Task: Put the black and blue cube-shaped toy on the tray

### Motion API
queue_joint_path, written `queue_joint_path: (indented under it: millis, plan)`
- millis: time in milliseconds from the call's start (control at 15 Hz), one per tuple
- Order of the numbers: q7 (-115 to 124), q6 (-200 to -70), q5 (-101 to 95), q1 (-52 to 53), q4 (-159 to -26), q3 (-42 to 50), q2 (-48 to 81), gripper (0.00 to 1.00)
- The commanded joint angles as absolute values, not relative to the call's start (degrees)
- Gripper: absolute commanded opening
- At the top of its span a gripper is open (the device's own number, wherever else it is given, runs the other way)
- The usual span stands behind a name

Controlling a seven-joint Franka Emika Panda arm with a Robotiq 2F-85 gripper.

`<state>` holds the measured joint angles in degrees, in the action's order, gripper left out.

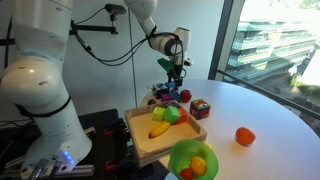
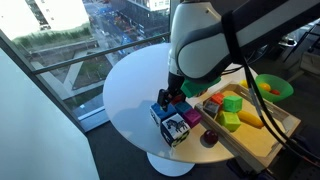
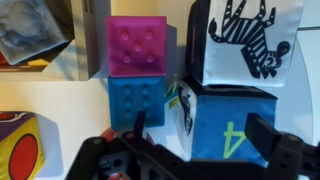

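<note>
You'll find the tray (image 1: 148, 150) looks like pale, matt wood with a smooth face; the counter (image 1: 265, 110) is smooth and white with a soft sheen; the green bowl (image 1: 176, 151) reads as glossy plastic; the arm casing (image 1: 40, 90) is glossy white. In your wrist view the black and blue cube-shaped toy (image 3: 230, 125) looks soft and matt, like printed cloth; the pink block (image 3: 138, 45) and the blue block (image 3: 138, 100) look like matt moulded plastic with raised studs; the end effector (image 3: 200, 127) is dull black.
</note>
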<state>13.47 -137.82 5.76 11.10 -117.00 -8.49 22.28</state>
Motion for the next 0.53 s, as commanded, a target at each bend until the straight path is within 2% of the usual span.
queue_joint_path:
  millis: [0,200,267,333,467]
  plan:
    - [12.58,-140.54,6.01,11.31,-118.44,-8.28,22.46,1.0]
    - [13.09,-141.48,5.69,11.62,-118.73,-8.14,23.35,1.0]
    - [13.41,-141.71,5.5,11.78,-118.69,-8.01,23.66,0.93]
    - [13.48,-141.7,5.45,11.84,-118.62,-7.98,23.76,0.74]
    - [13.64,-141.66,5.34,12.04,-118.49,-7.93,23.83,0.58]
